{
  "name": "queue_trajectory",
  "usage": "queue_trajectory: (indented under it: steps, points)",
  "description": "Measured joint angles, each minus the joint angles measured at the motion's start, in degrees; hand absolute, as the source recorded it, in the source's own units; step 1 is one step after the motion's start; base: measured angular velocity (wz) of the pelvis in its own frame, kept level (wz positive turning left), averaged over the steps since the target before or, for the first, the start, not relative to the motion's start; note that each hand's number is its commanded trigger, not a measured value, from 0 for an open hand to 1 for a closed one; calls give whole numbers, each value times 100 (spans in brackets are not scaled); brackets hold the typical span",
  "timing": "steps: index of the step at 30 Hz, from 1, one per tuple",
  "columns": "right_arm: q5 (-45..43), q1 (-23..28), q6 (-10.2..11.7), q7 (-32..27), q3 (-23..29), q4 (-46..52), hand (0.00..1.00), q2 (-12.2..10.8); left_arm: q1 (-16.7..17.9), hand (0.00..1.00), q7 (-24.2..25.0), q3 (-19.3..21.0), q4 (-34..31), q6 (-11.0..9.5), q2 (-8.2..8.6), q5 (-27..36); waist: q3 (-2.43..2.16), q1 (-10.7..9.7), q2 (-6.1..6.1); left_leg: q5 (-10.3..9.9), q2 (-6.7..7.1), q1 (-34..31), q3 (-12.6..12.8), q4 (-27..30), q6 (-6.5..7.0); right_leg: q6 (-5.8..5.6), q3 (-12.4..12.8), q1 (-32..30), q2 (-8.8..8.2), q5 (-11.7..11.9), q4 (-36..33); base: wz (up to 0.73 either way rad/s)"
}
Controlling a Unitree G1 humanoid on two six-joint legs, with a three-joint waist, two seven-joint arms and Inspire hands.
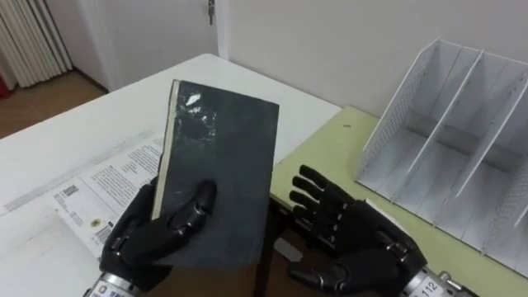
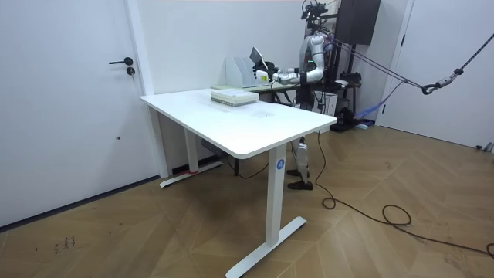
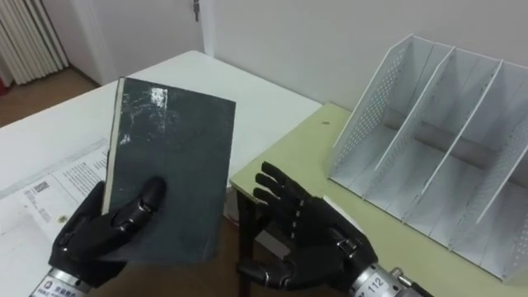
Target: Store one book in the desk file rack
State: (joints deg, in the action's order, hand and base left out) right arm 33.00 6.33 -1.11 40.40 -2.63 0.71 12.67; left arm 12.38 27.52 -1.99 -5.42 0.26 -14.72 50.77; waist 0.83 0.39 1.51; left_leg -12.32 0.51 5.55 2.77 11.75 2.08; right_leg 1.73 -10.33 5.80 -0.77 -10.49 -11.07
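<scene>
Now | left robot hand (image 1: 157, 235) clasps book (image 1: 219, 157), lower edge | rack (image 1: 403, 109) apart

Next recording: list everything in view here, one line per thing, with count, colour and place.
book: one, dark grey, held upright above the gap between the two tables
file rack: one, white, on the pale green table, to the robot's right
pale green table: one, under the rack
white table: one, to the robot's left
printed sheets: count unclear, white, on the white table behind the book
door: one, white, at the room view's left
floor: wooden, brown
left hand: black, fingers curled round the book's lower end
right hand: black, open beside the book
</scene>
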Motion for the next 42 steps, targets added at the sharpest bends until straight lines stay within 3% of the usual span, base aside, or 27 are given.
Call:
queue_trajectory:
  steps: [8, 12, 17, 25, 35, 42]
  points:
    - [812, -14, -158, 293, -78, 109, 0, 83, -186, 100, 494, -177, 0, 183, -34, 478, -18, -5, -64, -1, 3, -3, 24, 4, 2, -2, 194, -66, 1, -2, -81, -1]
    - [1427, -14, -271, 437, -180, 118, 0, 105, -189, 100, 772, -386, 0, 238, -230, 615, -37, -7, -143, -1, -1, 12, 50, -2, 3, -2, 259, -100, 4, -7, -162, -6]
    - [1945, -10, -351, 564, -537, 160, 0, 161, -248, 100, 1071, -546, 11, 441, -397, 616, -41, -1, -151, -4, -2, -99, 42, 90, 4, 11, 277, -195, 7, -11, -200, -1]
    - [2182, -11, -406, 723, -922, 190, 0, 498, -413, 100, 1572, -745, 261, 466, -745, 776, -47, 7, -176, -6, 3, -179, 41, 161, 7, 15, 298, -296, 2, -13, -281, 0]
    - [2184, -12, -471, 730, -958, 190, 0, 586, -413, 100, 1645, -815, 317, 484, -1008, 769, -30, 7, -217, -9, 2, -200, 19, 165, 10, 16, 302, -295, 10, -14, -270, 0]
    - [2334, -10, -536, 852, -919, 199, 0, 957, -422, 100, 1720, -713, 327, 634, -1450, 756, -73, 119, -304, -17, 4, -294, 26, 186, 17, 16, 355, -404, 13, -12, -312, -4]
